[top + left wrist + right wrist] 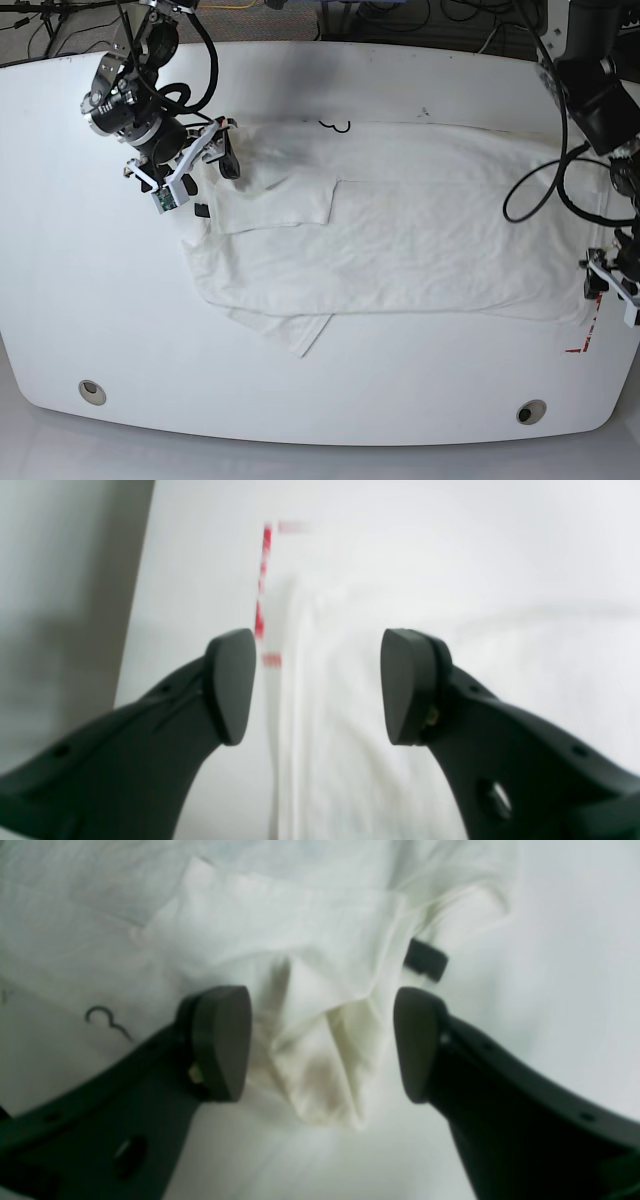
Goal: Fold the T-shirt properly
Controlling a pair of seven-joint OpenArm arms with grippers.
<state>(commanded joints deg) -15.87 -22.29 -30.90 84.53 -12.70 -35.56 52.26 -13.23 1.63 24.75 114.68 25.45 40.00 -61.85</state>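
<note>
The right gripper [320,1045] hangs with its jaws spread wide, a bunched fold of the T-shirt [310,990] rising between the two dark pads but gripped by neither — in the base view it sits over the garment's collar end. Just beyond its right-hand pad lies the small dark neck label [426,960]; off to the other side, a black-outlined squiggle of the print shows on the cloth. The placing suggests a grasp is being lined up on the collar edge, so that end can be lifted and carried over.

At the opposite end, the left gripper [317,685] is likewise parted and holds nothing — the T-shirt's hem edge runs up between its pads, with red tape marks [262,580] on the white table [200,580] just past the left-hand pad. Straddling the hem this way would let both arms take the cloth together, a judgement only.

The T-shirt lies spread and partly folded across the table's middle, one sleeve tucked in, another poking out below. No containers appear in any view.
</note>
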